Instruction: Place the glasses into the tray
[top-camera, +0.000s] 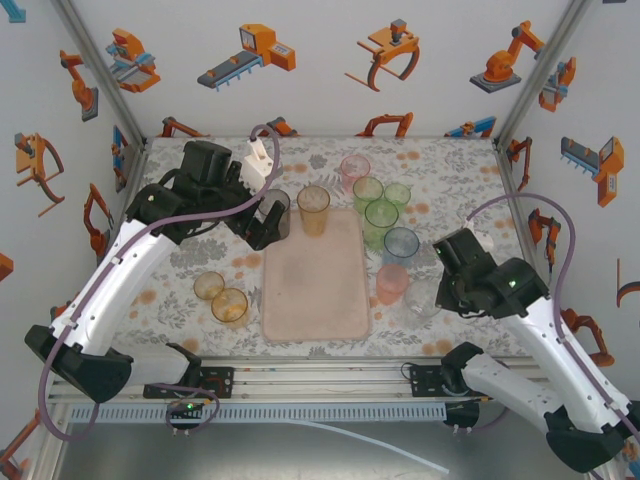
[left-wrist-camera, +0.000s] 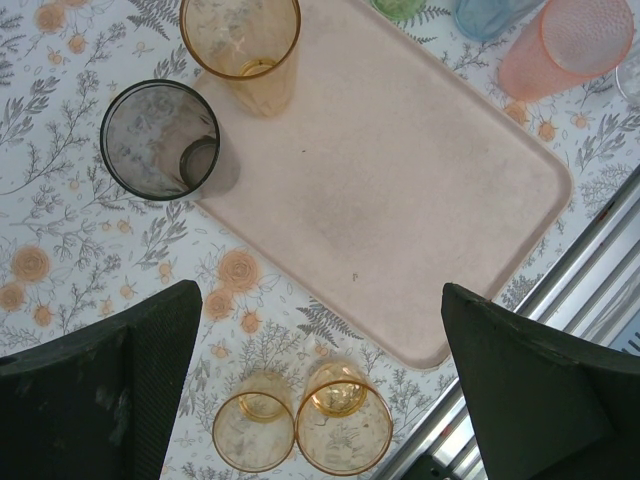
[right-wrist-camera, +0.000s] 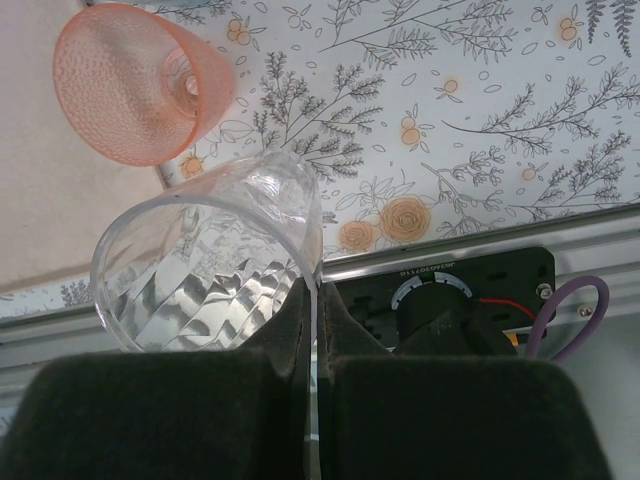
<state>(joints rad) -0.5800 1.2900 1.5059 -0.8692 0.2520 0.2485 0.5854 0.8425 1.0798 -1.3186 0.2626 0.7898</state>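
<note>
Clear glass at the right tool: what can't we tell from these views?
- Right wrist view: right tool pinches the clear glass by its wall and hides the rim below. Lifted or resting, cannot tell.
- Top view: same glass too faint, and the tool body covers the grip.
- Left wrist view: blue glass cut off by the top edge.

Robot-lab test booth — aluminium frame rail (top-camera: 320, 385), walls (top-camera: 320, 110) with cartoon robot-arm prints.
</note>
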